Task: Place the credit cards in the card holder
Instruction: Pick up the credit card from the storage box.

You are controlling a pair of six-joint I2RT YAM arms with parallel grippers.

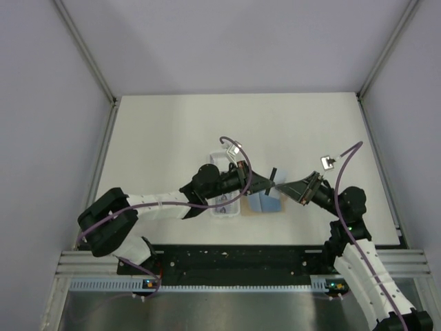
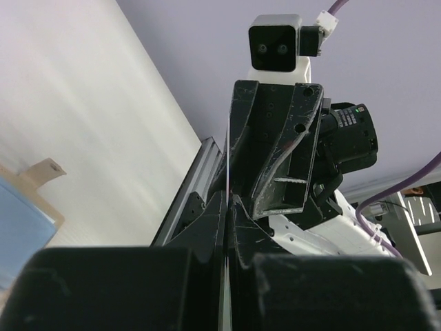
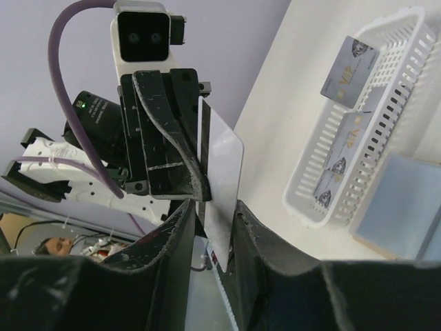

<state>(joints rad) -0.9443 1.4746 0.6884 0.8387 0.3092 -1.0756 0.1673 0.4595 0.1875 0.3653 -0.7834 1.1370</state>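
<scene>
Right fingers point(image 3: 185, 221) are straddling one credit card point(image 3: 224, 162), and I cannot tell if they are gripping; left fingers point(image 3: 180, 158) are clamping it tight near the open card holder point(image 3: 400, 207) on the counter point(image 3: 303, 83).

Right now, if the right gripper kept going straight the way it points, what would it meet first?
The credit card clamped in the left gripper; its edge sits inside the right gripper. Straight behind it, depth unclear, is the left gripper itself.

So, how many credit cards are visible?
4: one held card in the left gripper; three in the white basket: leaning card, middle card, near card. Others may be hidden.
</scene>
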